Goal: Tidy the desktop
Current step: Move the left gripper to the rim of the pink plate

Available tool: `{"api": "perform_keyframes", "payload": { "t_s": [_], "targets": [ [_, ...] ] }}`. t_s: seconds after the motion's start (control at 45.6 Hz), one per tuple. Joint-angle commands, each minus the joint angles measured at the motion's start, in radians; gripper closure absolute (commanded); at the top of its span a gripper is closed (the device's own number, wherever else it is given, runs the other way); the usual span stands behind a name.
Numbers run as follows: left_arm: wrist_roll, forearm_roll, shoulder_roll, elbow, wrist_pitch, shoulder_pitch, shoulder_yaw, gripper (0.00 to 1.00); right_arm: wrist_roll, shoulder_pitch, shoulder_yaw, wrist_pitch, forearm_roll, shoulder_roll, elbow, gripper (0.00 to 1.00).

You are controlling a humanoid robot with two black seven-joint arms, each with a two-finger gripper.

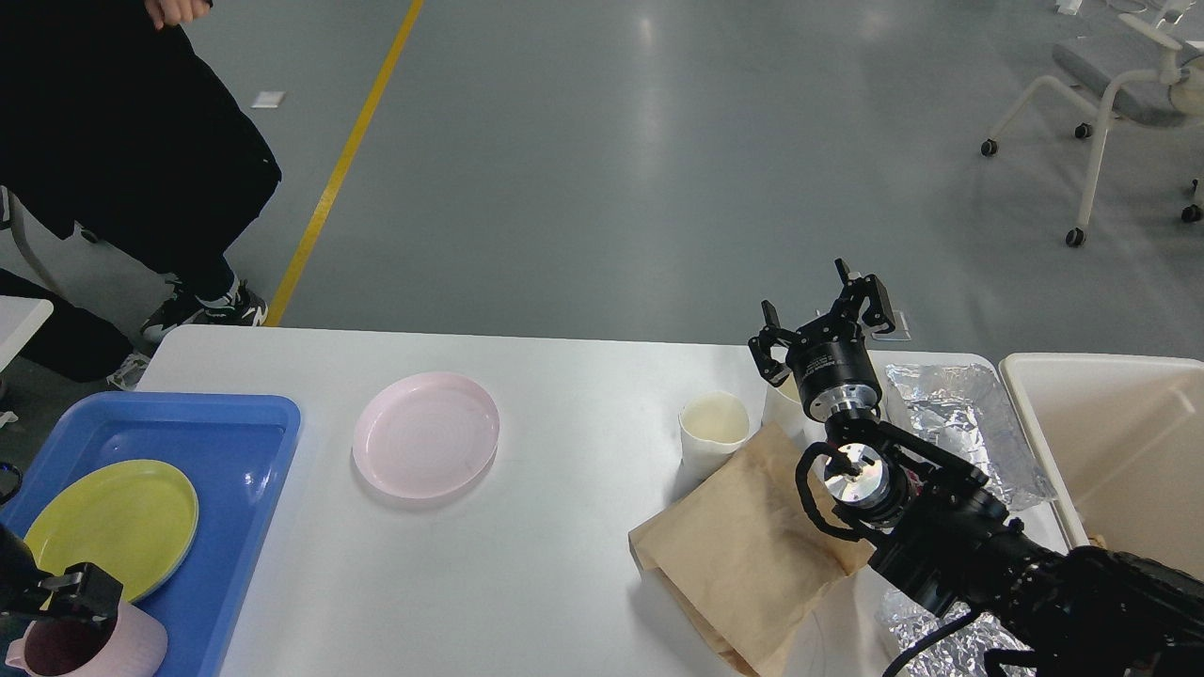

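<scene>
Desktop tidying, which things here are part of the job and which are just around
Part of the job: desktop, pink plate, paper cup, brown paper bag, foil, blue tray holding the yellow plate and pink mug, cream bin, open right gripper.

Just around: office chair, standing person, yellow floor line.

Tray [263, 442] on desktop [555, 564] near-left, w/ plate [113, 522] in it & mug [85, 644] at its near edge. Second plate [426, 433] just right of tray. Cup [712, 432] center-right; paper bag [752, 550] near it, touching. Foil [959, 414] far right, bin [1110, 442] beyond desktop's right edge.
</scene>
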Motion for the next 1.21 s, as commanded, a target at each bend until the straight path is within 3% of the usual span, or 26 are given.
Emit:
{"api": "perform_keyframes", "payload": {
  "t_s": [0.0, 0.154, 0.307, 0.373, 0.395, 0.417, 0.68, 0.79, 0.921, 1.184],
  "targets": [
    [0.001, -0.05, 0.043, 0.002, -0.124, -0.121, -0.083, 0.02, 0.0, 0.001, 0.0, 0.0, -0.001, 0.0, 0.0, 0.0],
    [0.01, -0.264, 0.036, 0.021, -0.124, -0.169, -0.232, 0.02, 0.0, -0.001, 0.0, 0.0, 0.0, 0.0, 0.0, 0.0],
    [0.015, -0.313, -0.02, 0.044, -0.115, -0.109, -0.227, 0.02, 0.0, -0.001, 0.0, 0.0, 0.0, 0.0, 0.0, 0.0],
    [0.018, -0.324, -0.057, 0.038, 0.072, -0.055, -0.229, 0.02, 0.0, -0.001, 0.0, 0.0, 0.0, 0.001, 0.0, 0.0],
    [0.018, -0.33, -0.075, 0.031, 0.186, -0.023, -0.229, 0.02, 0.0, -0.001, 0.0, 0.0, 0.0, 0.0, 0.0, 0.0],
    [0.018, -0.331, -0.085, 0.026, 0.242, -0.008, -0.227, 0.02, 0.0, 0.001, 0.0, 0.0, 0.0, 0.0, 0.0, 0.0],
    [0.032, -0.382, -0.269, 0.021, 0.845, 0.209, -0.229, 0.02, 0.0, 0.001, 0.0, 0.0, -0.001, 0.0, 0.0, 0.0],
    [0.03, -0.446, -0.367, 0.021, 1.038, 0.246, -0.229, 0.02, 0.0, -0.001, 0.0, 0.0, -0.001, 0.0, 0.0, 0.0],
    [0.032, -0.457, -0.445, 0.025, 1.154, 0.25, -0.229, 0.02, 0.0, -0.001, 0.0, 0.0, 0.0, 0.0, 0.0, 0.0],
    [0.032, -0.486, -0.54, 0.063, 1.163, 0.253, -0.232, 0.02, 0.0, 0.001, 0.0, 0.0, 0.0, 0.0, 0.0, 0.0]
  ]
}}
